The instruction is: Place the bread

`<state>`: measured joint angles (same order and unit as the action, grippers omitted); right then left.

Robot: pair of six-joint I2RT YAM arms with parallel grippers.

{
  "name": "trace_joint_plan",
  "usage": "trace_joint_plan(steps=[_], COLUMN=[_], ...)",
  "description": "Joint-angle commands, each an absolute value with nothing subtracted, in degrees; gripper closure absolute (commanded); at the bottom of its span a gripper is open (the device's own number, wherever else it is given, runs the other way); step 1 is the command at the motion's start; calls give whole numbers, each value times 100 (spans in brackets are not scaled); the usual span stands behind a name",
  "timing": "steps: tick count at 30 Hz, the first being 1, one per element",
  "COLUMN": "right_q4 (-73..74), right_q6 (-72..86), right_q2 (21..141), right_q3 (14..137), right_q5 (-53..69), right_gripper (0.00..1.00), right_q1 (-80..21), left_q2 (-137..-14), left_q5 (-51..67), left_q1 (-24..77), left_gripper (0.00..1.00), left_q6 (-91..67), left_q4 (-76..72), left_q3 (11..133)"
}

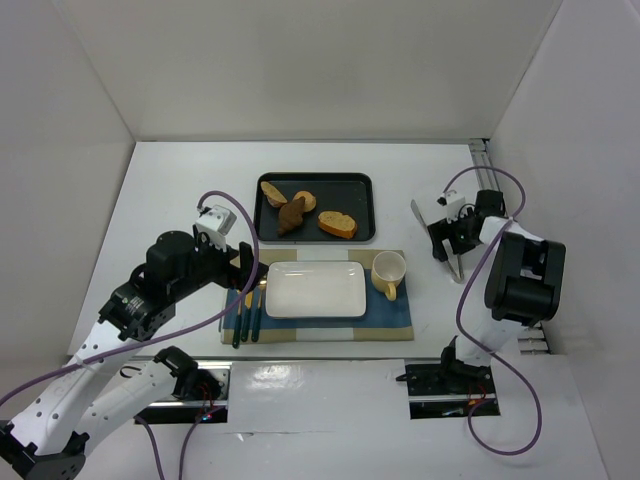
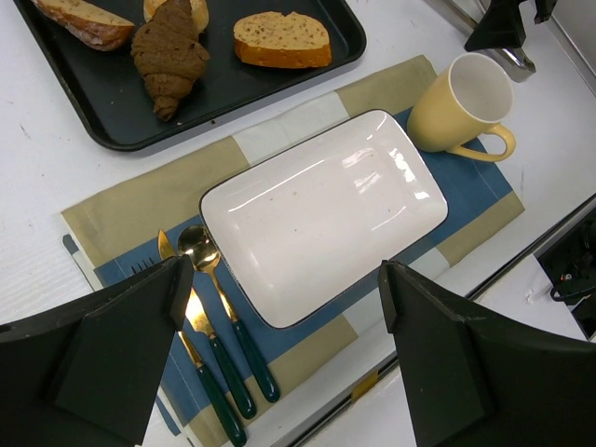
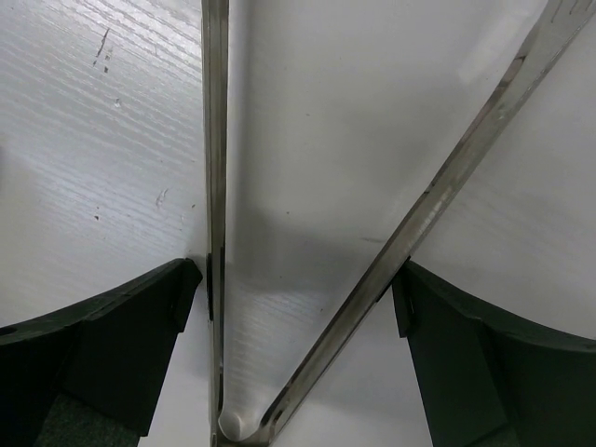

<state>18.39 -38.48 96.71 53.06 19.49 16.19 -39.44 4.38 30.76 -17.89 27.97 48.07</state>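
The bread (image 1: pixel 305 200) is small, round and golden-brown. It lies in the black tray (image 1: pixel 358 184) behind a dark brown croissant (image 1: pixel 291 215). In the left wrist view only its edge (image 2: pixel 194 9) shows at the top. My left gripper (image 1: pixel 245 268) hovers open and empty over the left end of the white plate (image 1: pixel 315 289), and its dark fingers frame the plate (image 2: pixel 321 214) in the left wrist view. My right gripper (image 1: pixel 452 250) is low over the table to the right of the cup. It is starting to close on metal tongs (image 3: pixel 215 140), whose arms are spread in a V between its fingers.
An oval orange-crusted slice (image 1: pixel 338 224) and a longer slice (image 1: pixel 273 192) share the tray. A yellow cup (image 1: pixel 388 272) stands right of the plate on a blue and tan placemat (image 1: pixel 390 325). A gold spoon (image 2: pixel 200 247) and other green-handled cutlery lie left of the plate.
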Motion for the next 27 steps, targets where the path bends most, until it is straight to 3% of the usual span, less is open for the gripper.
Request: trace_joint_plan(steps=[1, 7, 11, 12, 19, 27], right_q4=[1731, 1784, 1784, 1836, 2170, 2557], right_q6=[-3937, -4061, -4061, -4061, -4061, -3692], right_q2=[9809, 9984, 10090, 10159, 10161, 8931], right_q3=[5493, 5546, 5607, 5607, 5853, 6318], right_q5=[1995, 1863, 1723, 1662, 2012, 3092], right_gripper=[2, 8, 42, 58, 97, 100], right_q1=[1652, 1652, 1652, 1652, 1705, 1705], left_q2=[-3894, -3894, -3894, -3894, -3894, -3999], left_q5=[527, 527, 527, 527, 475, 422], left_q1=[3041, 3041, 3041, 3041, 3041, 3041], left_gripper=[0, 0, 0, 0, 0, 0], left_q6=[-1644, -1644, -1644, -1644, -1644, -1644], left_q4=[2593, 2593, 2593, 2593, 2593, 2593], left_q3=[4799, 4799, 4799, 4799, 4799, 4799])
